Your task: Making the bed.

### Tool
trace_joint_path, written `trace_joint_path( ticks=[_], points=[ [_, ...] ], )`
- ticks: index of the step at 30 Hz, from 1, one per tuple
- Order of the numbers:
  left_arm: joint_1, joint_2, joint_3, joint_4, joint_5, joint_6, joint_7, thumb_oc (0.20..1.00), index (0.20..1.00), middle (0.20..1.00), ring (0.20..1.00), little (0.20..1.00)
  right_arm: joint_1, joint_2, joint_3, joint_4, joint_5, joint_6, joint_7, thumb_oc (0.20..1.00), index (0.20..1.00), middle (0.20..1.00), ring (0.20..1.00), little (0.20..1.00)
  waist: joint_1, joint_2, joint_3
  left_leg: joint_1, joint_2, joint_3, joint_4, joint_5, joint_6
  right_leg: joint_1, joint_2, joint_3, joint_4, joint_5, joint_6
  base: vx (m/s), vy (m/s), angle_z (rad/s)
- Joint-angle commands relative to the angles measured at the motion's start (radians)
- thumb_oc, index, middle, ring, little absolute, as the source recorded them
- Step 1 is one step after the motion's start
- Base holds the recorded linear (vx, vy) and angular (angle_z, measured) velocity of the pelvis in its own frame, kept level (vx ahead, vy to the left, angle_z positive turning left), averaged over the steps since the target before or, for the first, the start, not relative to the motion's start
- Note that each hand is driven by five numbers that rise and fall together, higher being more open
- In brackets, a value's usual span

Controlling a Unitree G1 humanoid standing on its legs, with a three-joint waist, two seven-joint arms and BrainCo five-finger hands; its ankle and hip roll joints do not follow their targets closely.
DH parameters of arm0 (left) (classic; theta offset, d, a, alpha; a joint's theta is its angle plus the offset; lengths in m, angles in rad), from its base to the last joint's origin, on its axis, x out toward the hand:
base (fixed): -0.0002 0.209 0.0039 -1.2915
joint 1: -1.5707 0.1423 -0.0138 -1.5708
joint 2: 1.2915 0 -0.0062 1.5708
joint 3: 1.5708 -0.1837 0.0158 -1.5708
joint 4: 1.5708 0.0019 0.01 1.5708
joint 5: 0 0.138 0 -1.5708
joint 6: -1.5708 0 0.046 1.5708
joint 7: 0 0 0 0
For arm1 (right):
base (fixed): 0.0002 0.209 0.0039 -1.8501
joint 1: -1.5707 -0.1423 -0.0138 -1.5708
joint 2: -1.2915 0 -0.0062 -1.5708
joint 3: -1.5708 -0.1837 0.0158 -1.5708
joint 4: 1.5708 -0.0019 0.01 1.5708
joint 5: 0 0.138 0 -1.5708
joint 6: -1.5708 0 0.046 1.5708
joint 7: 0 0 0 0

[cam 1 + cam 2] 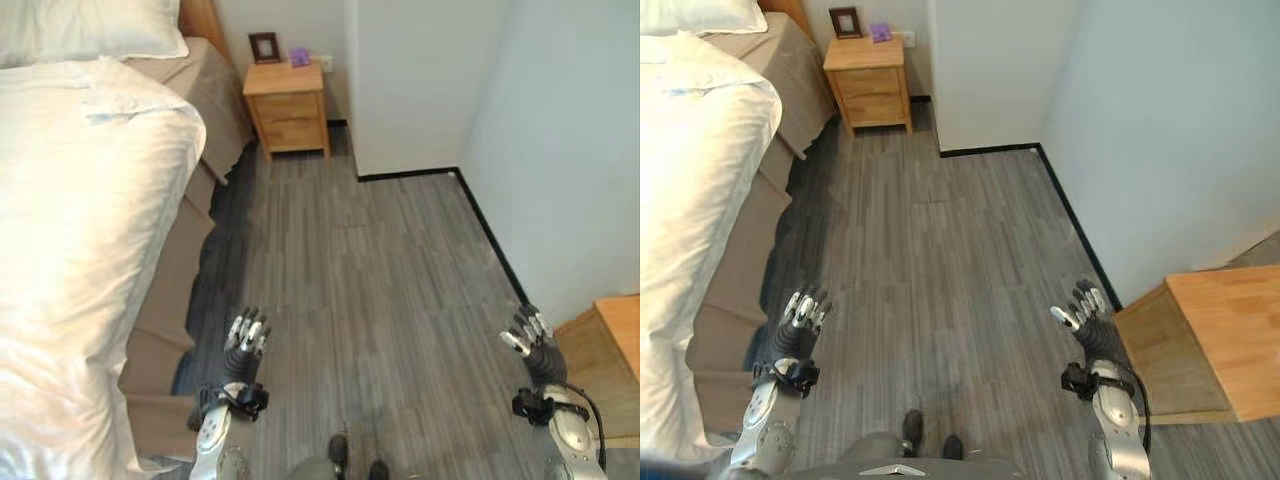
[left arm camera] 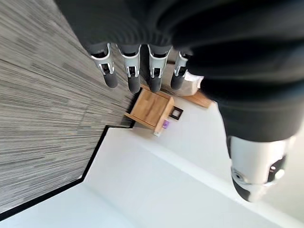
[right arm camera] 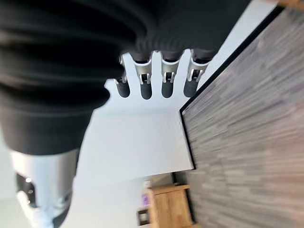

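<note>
The left hand (image 1: 245,345) hangs over the grey wood-grain floor (image 1: 380,290) with its fingers (image 2: 133,71) straight and spread a little, holding nothing. Just to its left, close beside it but not touching, runs the side of the bed (image 1: 90,250): a brown bed skirt (image 1: 175,300) drops to the floor, and above it lies the white duvet (image 1: 70,230). Farther ahead along the bed, a white pillow (image 1: 90,25) rests at the head. Beyond that, well ahead of the hand, a wooden nightstand (image 1: 288,105) stands against the wall, bearing a small picture frame (image 1: 265,46) and a purple object (image 1: 299,57).

The right hand (image 1: 1087,318) also hovers empty, fingers (image 3: 146,80) extended and relaxed, well apart from the bed. Just to its right stands a light wooden cabinet (image 1: 1215,340).
</note>
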Motion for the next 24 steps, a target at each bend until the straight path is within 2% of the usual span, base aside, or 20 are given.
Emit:
trace_joint_path(
  ticks=[1,9,16,17,18,19,20,21,23,24],
  points=[
    [-0.016,0.048,0.024,-0.050,-0.026,-0.059,0.003,1.000,1.000,1.000,1.000,1.000,-0.046,-0.041,-0.008,-0.021,0.007,-0.049,0.002,1.000,1.000,1.000,1.000,1.000,0.028,-0.019,-0.011,-0.023,0.006,-0.001,0.033,-0.012,-0.067,-0.049,-0.130,0.070,0.049,0.030,0.158,0.06,0.062,-0.30],
    [-0.014,0.053,0.002,-0.038,-0.007,-0.049,-0.001,1.000,1.000,1.000,1.000,1.000,-0.042,-0.040,0.017,-0.014,-0.002,-0.034,0.023,1.000,1.000,1.000,1.000,1.000,0.032,-0.030,-0.028,0.000,0.003,0.019,0.015,-0.032,-0.053,-0.057,-0.134,0.102,0.044,0.037,0.171,0.08,0.047,-0.07],
    [-0.002,0.059,-0.010,-0.044,0.009,-0.045,-0.002,1.000,1.000,1.000,1.000,1.000,-0.026,-0.019,0.034,-0.023,0.076,-0.035,0.070,1.000,1.000,1.000,1.000,1.000,0.031,-0.033,-0.039,0.028,0.004,0.027,-0.017,-0.031,-0.054,-0.047,-0.134,0.111,0.019,0.051,0.179,0.03,0.026,-0.11],
    [0.042,0.039,0.079,-0.051,0.036,-0.013,0.049,1.000,1.000,1.000,1.000,1.000,0.016,-0.109,-0.030,-0.036,0.024,0.000,0.038,1.000,1.000,1.000,1.000,1.000,0.066,-0.057,0.021,-0.119,0.116,0.062,0.411,-0.025,-0.134,-0.005,-0.121,0.004,0.035,0.009,0.110,0.00,0.100,0.00],
    [0.031,0.040,0.071,-0.048,0.041,-0.010,0.048,1.000,1.000,1.000,1.000,1.000,0.040,-0.099,-0.050,-0.011,-0.007,0.000,0.015,1.000,1.000,1.000,1.000,1.000,0.016,-0.021,-0.021,-0.010,0.137,0.115,0.212,-0.054,-0.135,-0.022,-0.097,-0.020,0.038,0.012,0.119,0.01,0.094,0.02],
    [0.032,0.039,0.070,-0.048,0.041,-0.010,0.048,1.000,1.000,1.000,1.000,1.000,0.042,-0.100,-0.050,-0.012,-0.008,0.001,0.015,1.000,1.000,1.000,1.000,1.000,0.019,-0.022,-0.018,0.007,0.136,0.119,0.191,-0.046,-0.135,-0.016,-0.098,-0.017,0.037,0.012,0.119,-0.02,0.137,0.19],
    [0.037,0.044,0.068,-0.052,0.055,-0.013,0.050,1.000,1.000,1.000,1.000,1.000,0.045,-0.088,-0.057,-0.011,0.016,-0.002,0.024,1.000,1.000,1.000,1.000,1.000,0.009,-0.011,-0.036,0.049,0.128,0.113,0.085,-0.062,-0.129,-0.028,-0.093,-0.014,0.037,0.018,0.124,-0.07,0.129,0.52],
    [0.024,0.055,0.055,-0.039,0.098,-0.026,0.072,1.000,1.000,1.000,1.000,1.000,0.049,-0.053,-0.058,0.014,0.056,-0.012,0.025,1.000,1.000,1.000,1.000,1.000,-0.011,-0.002,-0.063,0.088,0.111,0.120,-0.029,-0.036,-0.127,-0.042,-0.092,-0.033,0.022,0.036,0.139,-0.07,0.132,0.46],
    [0.019,0.064,0.058,-0.042,0.101,-0.027,0.074,1.000,1.000,1.000,1.000,1.000,0.048,-0.048,-0.052,0.024,0.057,-0.010,0.025,1.000,1.000,1.000,1.000,1.000,-0.016,-0.004,-0.069,0.090,0.105,0.133,-0.044,-0.029,-0.129,-0.046,-0.098,-0.044,0.016,0.043,0.146,-0.08,0.097,0.32],
    [0.028,0.080,0.082,-0.099,0.078,-0.034,0.066,1.000,1.000,1.000,1.000,1.000,0.043,-0.049,-0.039,0.024,0.044,0.000,0.035,1.000,1.000,1.000,1.000,1.000,-0.011,-0.009,-0.077,0.090,0.093,0.144,-0.053,-0.028,-0.126,-0.054,-0.109,-0.051,-0.004,0.064,0.157,-0.09,0.086,0.25]
  ],
)
